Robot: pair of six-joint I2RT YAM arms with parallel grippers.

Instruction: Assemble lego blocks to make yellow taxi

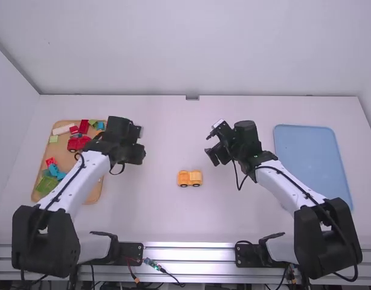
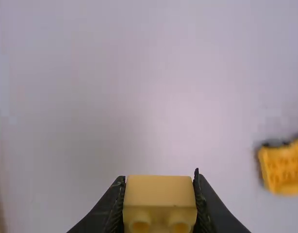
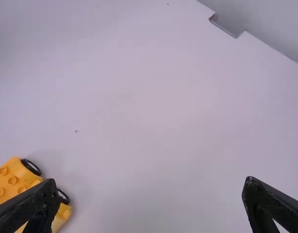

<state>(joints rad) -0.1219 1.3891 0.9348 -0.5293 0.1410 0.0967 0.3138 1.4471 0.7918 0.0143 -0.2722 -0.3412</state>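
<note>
The orange-yellow car base (image 1: 190, 178) with black wheels stands on the table between the arms. In the high view my left gripper (image 1: 136, 151) is beside the wooden tray, to the car base's left. My left gripper (image 2: 159, 206) is shut on a yellow block (image 2: 159, 191), held above the table, while the studded car base (image 2: 283, 167) lies off to one side. My right gripper (image 1: 214, 157) is above the table, right of and beyond the car base. In its wrist view the right gripper (image 3: 146, 204) stands wide open with nothing between its fingers; the car base (image 3: 13, 182) is partly behind one finger.
A wooden tray (image 1: 66, 158) at the left holds several red, green, blue and white pieces, partly under the left arm. A blue tray (image 1: 312, 160) lies at the right, beside the right arm.
</note>
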